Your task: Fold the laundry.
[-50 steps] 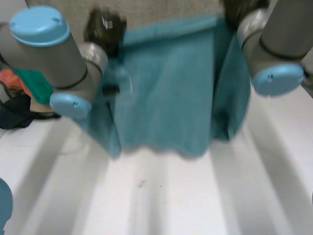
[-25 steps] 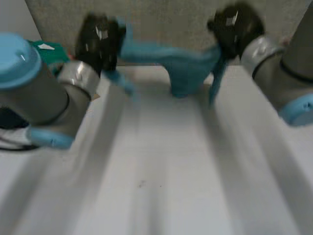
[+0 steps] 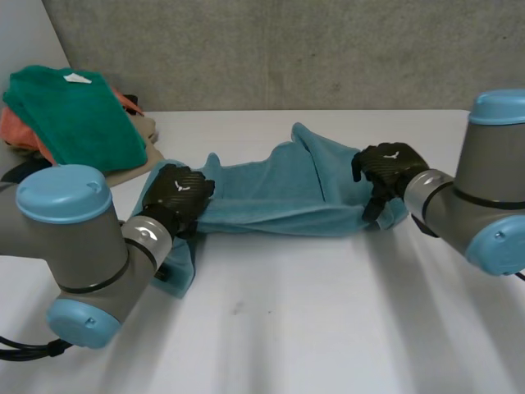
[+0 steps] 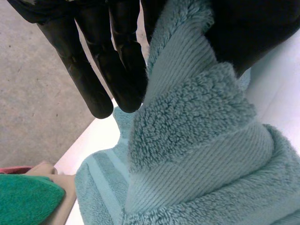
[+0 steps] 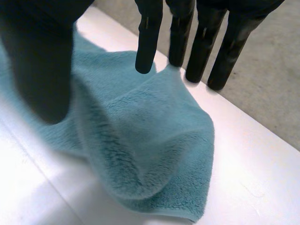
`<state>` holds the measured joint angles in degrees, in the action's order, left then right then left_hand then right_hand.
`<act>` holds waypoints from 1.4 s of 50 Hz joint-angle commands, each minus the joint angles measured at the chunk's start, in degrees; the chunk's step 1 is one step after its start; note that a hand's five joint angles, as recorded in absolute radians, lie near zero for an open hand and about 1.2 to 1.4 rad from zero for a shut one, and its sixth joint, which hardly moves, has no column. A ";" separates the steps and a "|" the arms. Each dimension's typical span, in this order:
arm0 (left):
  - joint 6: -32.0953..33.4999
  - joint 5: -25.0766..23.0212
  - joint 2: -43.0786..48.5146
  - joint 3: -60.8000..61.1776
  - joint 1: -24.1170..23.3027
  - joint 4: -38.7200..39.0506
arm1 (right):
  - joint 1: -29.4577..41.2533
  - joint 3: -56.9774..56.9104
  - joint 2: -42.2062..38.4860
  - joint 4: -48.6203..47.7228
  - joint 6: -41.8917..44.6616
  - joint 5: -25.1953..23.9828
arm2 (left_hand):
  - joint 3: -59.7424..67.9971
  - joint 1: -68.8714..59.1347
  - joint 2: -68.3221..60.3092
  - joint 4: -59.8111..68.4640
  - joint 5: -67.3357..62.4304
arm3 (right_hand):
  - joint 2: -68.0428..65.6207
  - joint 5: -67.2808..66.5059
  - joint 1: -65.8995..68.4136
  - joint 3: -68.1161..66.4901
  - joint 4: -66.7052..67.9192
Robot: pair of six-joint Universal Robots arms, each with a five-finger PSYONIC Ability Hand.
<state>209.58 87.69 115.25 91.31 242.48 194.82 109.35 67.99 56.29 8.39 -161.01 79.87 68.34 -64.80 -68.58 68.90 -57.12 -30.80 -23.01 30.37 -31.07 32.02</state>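
Observation:
A teal towel (image 3: 279, 193) lies rumpled in a long band across the far middle of the white table (image 3: 328, 328). My left hand (image 3: 179, 190) rests on the towel's left end. In the left wrist view its fingers (image 4: 93, 61) and thumb pinch a thick fold of the towel (image 4: 187, 140). My right hand (image 3: 387, 164) is at the towel's right end. In the right wrist view its fingers (image 5: 201, 42) are straight and spread from the thumb, just above the towel's corner (image 5: 140, 140), which lies loose on the table.
A stack of laundry sits at the back left of the table, with a green towel (image 3: 78, 115) on top of orange and beige cloth; its green edge (image 4: 23, 201) lies beyond the teal towel. A grey wall runs behind the table.
A second ago the towel hung in the air between both raised hands. Both arms have swung it forward and down onto the table, and the right hand has let go.

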 commanded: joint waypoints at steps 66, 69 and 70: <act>-2.95 0.11 -4.77 0.01 3.17 -7.25 | -14.08 -18.07 -3.05 1.63 8.43 -9.65 | 11.66 -15.20 -11.42 11.10 -12.88 | -49.20 -46.99 49.63 -48.93 47.98; -4.35 0.11 -4.77 0.01 3.09 -8.48 | -14.34 -17.54 2.23 7.16 10.53 -8.59 | 11.66 -15.20 -11.42 11.10 -12.88 | -49.20 -46.99 49.63 -48.93 47.98; -4.62 0.11 -4.69 0.01 3.09 -8.75 | -14.43 -17.45 3.46 9.09 11.24 -8.15 | 11.66 -15.20 -11.42 11.10 -12.88 | -49.20 -46.99 49.63 -48.93 47.98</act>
<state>206.91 87.76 110.68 91.28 245.70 188.16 95.73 49.54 51.34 9.95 -152.20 70.02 68.34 -64.80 -68.58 68.90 -57.12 -67.54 -56.32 56.20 -67.65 68.09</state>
